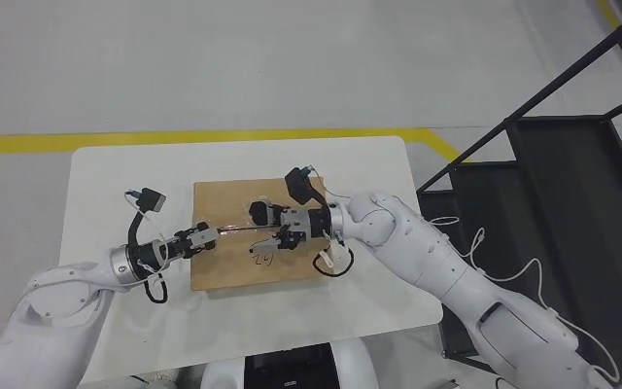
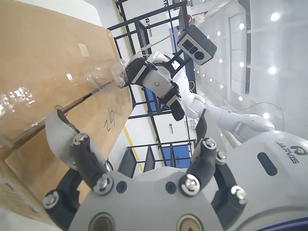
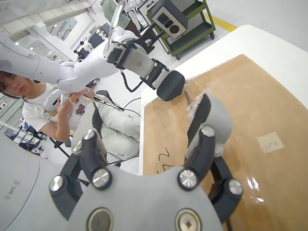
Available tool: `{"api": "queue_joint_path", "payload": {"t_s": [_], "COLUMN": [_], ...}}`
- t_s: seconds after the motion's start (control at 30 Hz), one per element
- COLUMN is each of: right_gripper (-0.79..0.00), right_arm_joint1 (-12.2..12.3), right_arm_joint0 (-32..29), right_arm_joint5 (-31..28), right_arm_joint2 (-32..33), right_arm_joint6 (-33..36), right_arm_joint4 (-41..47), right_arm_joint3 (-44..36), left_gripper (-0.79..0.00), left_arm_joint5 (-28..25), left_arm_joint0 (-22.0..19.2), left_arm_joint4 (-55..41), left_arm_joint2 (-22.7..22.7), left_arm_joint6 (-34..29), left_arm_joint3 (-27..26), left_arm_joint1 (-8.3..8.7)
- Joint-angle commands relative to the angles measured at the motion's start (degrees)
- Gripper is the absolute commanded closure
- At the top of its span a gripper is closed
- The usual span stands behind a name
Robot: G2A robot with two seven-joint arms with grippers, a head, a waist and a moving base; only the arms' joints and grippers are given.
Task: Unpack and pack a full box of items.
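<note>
A closed brown cardboard box (image 1: 255, 233) lies flat on the white table (image 1: 117, 185). Clear tape (image 2: 115, 74) runs along its middle seam and is crinkled at one end. My left gripper (image 1: 201, 236) is at the box's left edge, open, with one finger (image 2: 61, 126) resting on the taped seam. My right gripper (image 1: 260, 229) is over the middle of the box top, open, one fingertip (image 3: 204, 111) beside the crumpled tape (image 3: 193, 108). In the left wrist view the right gripper (image 2: 155, 90) stands at the far end of the seam. Both grippers are empty.
A black metal stair frame (image 1: 559, 165) stands just off the table's right side. A yellow floor line (image 1: 243, 139) runs behind the table. Bare table top lies to the left of the box and in front of it. Pen marks (image 3: 166, 159) are on the lid.
</note>
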Motion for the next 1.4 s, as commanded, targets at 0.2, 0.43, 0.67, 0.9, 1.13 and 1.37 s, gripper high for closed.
{"api": "queue_joint_path", "payload": {"t_s": [0.2,0.43,0.67,0.9,1.13,1.37], "right_gripper": [-0.785,-0.785,-0.785,-0.785,-0.785,-0.785], "right_arm_joint1": [1.0,1.5,0.9,0.3,0.2,0.4], "right_arm_joint0": [-1.8,-3.0,-3.0,-3.2,-3.3,-4.8], "right_arm_joint5": [-3.5,-3.4,-1.0,0.3,1.7,1.9], "right_arm_joint2": [2.0,2.8,2.5,2.9,4.9,5.5], "right_arm_joint6": [2.3,3.5,1.6,-2.5,-5.9,-5.9], "right_arm_joint4": [-1.5,-3.6,-8.8,-13.5,-19.5,-22.9], "right_arm_joint3": [-4.0,-5.7,-5.0,-5.2,-7.1,-9.3], "left_gripper": [-0.785,-0.785,-0.785,-0.785,-0.785,-0.785], "left_arm_joint5": [1.4,3.6,9.9,12.9,11.7,11.1], "left_arm_joint0": [-0.7,-1.4,-3.1,-5.3,-4.3,-0.6], "left_arm_joint4": [-2.0,-9.8,-18.4,-15.9,-12.8,-13.0], "left_arm_joint2": [0.2,-0.1,0.8,1.4,-2.1,-8.4], "left_arm_joint6": [-0.2,-5.1,-10.4,-9.0,-2.6,0.2], "left_arm_joint3": [0.6,1.8,3.4,5.9,5.8,4.3], "left_arm_joint1": [-0.03,0.01,-0.06,-0.01,0.26,0.82]}}
